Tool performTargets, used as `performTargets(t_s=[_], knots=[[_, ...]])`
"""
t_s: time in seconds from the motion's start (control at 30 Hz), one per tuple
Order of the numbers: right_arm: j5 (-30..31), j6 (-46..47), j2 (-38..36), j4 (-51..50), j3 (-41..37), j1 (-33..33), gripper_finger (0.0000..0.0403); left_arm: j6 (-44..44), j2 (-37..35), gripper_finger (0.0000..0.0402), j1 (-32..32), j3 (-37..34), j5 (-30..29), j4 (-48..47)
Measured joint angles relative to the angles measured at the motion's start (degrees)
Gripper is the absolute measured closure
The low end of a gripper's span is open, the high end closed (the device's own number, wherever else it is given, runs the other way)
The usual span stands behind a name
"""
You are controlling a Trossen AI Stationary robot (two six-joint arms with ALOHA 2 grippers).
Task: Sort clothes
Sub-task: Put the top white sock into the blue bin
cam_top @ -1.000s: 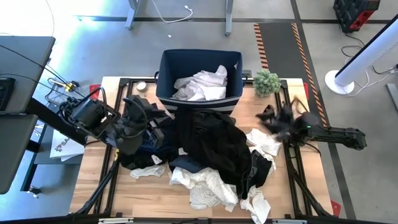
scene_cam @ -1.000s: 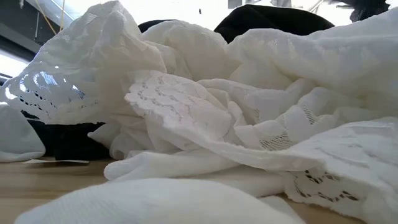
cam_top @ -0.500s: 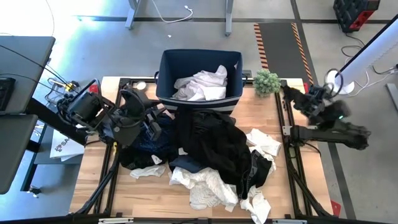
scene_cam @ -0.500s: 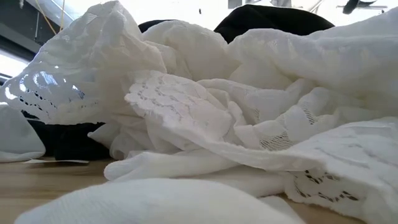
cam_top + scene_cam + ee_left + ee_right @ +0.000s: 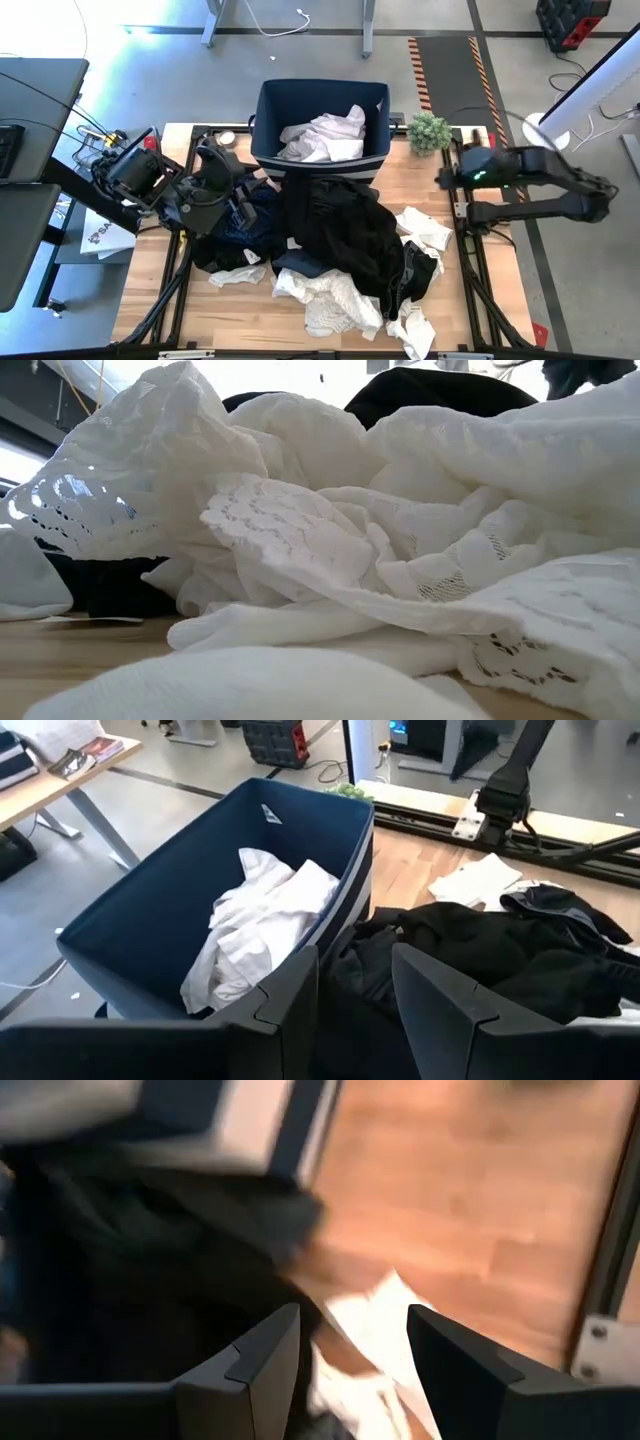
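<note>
Left gripper (image 5: 355, 995): hovering over the left-rear part of the pile, dark fingers parted, nothing between them.
Right gripper (image 5: 350, 1355): hanging at the table's right edge, fingers spread, holding nothing; wrist picture smeared.
Heap of soft fabric clothes (image 5: 340, 250): lying mid-table, mostly a large black crumpled garment (image 5: 335, 230), with a white lacy shirt (image 5: 335, 305) at the front edge and a small white piece (image 5: 422, 228) on the right side.
Dark blue rectangular fabric bin (image 5: 322, 122): standing at the table's rear, touching the pile's back edge, already holding a crumpled white shirt (image 5: 325, 135).
Relation for the coming move: black garment lying directly ahead of and below the left fingers, stretching rightward away from them; bin just to the rear of that gripper; left arm judged nearer to the black fabric, right arm nearer to the small white piece.
Small green potted plant (image 5: 429, 131): standing at the rear right, beside the bin.
Hidden: low view filled by white lace, only the right gripper partly showing there, at the top right edge; navy dotted garment not made out with certainty; lower layers of the pile covered.
</note>
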Motion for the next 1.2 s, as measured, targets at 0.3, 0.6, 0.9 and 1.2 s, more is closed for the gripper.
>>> performTargets(t_s=[0.3,0.6,0.9,1.2], knots=[[-12.0,3.7,8.7,5.3,-15.5,0.0,0.0219,-0.2,0.0,0.0273,0.0,0.0,0.1,0.0],[-6.5,6.4,22.5,11.6,-19.0,0.1,0.0219,-2.3,0.0,0.0273,0.0,0.0,0.8,0.0],[-8.3,-4.0,39.1,21.1,-19.0,0.6,0.0220,-4.9,0.0,0.0273,0.0,0.0,3.7,0.0],[-12.8,-17.4,50.3,24.2,-17.8,0.5,0.0343,-5.8,0.0,0.0273,0.0,0.0,3.8,0.0]])
